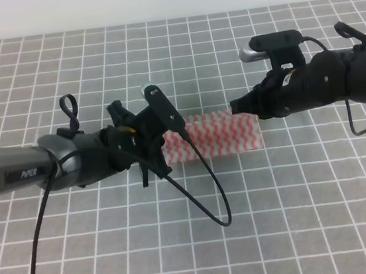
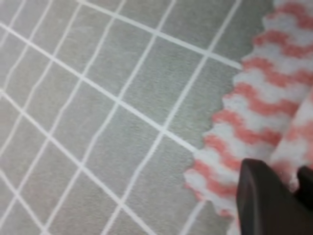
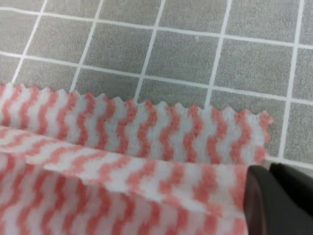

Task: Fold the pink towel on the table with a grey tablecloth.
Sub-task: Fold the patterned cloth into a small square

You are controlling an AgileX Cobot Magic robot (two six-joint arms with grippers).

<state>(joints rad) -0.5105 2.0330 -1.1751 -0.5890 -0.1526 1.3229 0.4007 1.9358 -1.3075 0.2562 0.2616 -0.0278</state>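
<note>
Both hands, left (image 1: 161,146) and right (image 1: 238,107), pinch the pink towel (image 1: 219,134) ends on grey tablecloth (image 1: 299,209)

Matte black left arm (image 1: 72,160) has a grey sleeve lettered PIPER and a looping black cable (image 1: 202,188); bulky black right arm (image 1: 323,83) carries a silver-tipped camera (image 1: 272,46).

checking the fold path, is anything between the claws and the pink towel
Nothing visible. The left claw and right claw are already at opposite ends of the towel, and only bare grey tablecloth surrounds it.
</note>
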